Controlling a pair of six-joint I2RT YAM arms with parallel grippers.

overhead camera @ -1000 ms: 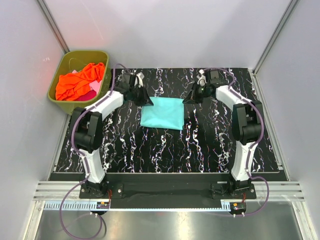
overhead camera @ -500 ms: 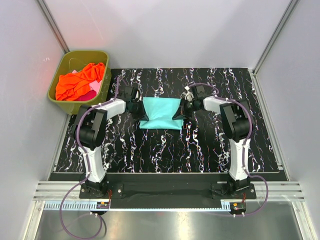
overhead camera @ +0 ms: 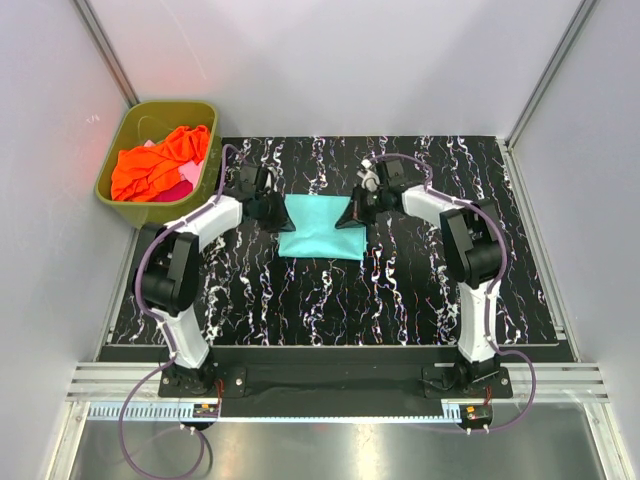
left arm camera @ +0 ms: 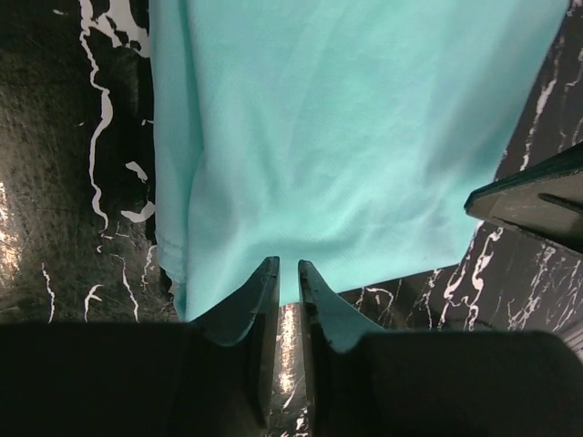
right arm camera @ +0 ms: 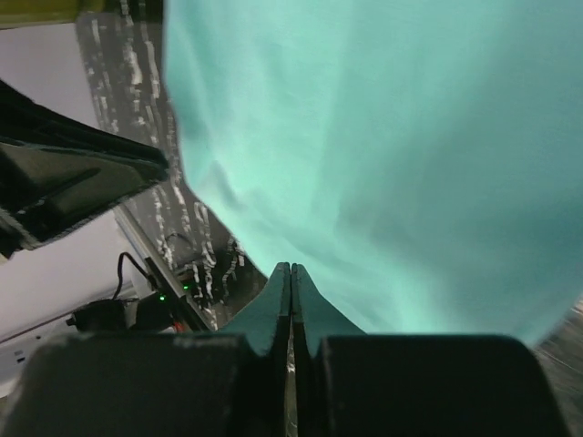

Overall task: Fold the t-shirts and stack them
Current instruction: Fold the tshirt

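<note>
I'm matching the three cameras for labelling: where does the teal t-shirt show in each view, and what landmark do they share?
Top external: the teal t-shirt lies mid-table, toward the far side.
Left wrist: the teal t-shirt fills the upper middle and right.
Right wrist: the teal t-shirt fills the upper middle and right.
Shared landmark: the black white-veined tabletop, visible beside the shirt in all three views.

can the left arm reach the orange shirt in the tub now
Probably yes: the orange shirt lies on top in the open tub, not far from the left gripper, with nothing between. The gripper is at the edge of the teal shirt, so it would have to leave that first.
</note>
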